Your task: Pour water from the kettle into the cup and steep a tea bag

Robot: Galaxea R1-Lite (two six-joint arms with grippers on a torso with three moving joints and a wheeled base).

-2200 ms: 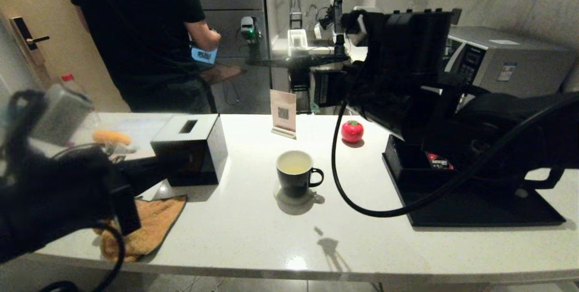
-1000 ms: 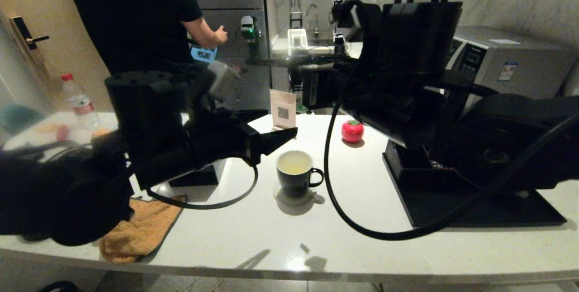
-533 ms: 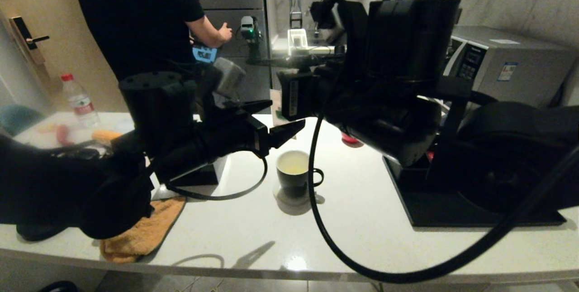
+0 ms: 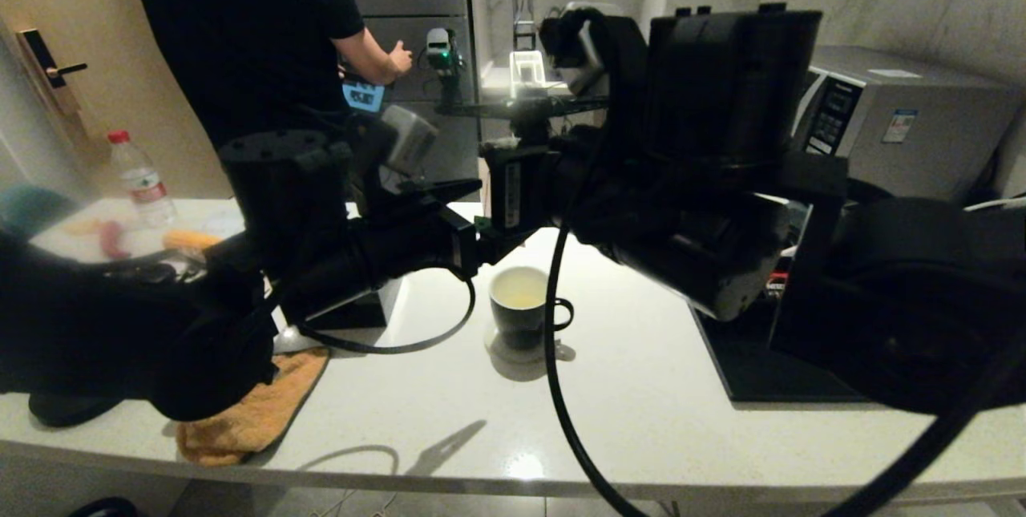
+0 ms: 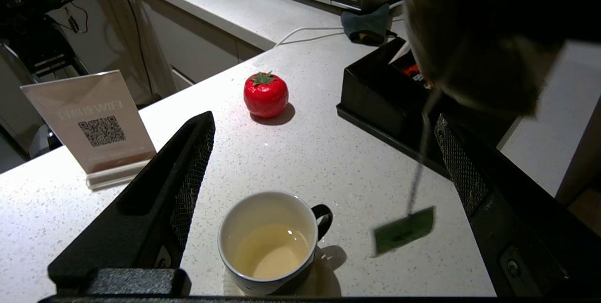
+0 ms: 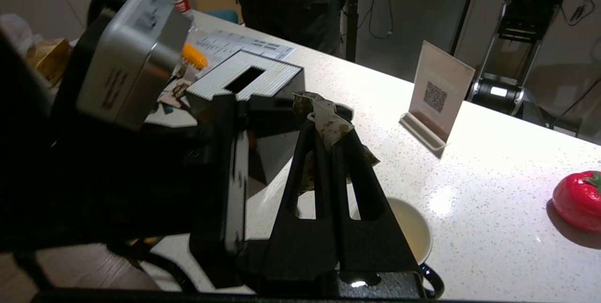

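Leftward now, right gripper (image 6: 328, 120) pinches tea bag (image 6: 324, 115) above cup (image 6: 413, 228)

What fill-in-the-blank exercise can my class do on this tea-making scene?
1. The right gripper is shut on the ____.
2. The cup holds pale yellowish ____.
3. The fingers of the left gripper stand ____, one on each side of the cup.
4. A green tag dangles from a thin ____.

Missing words: tea bag; water; open; string.
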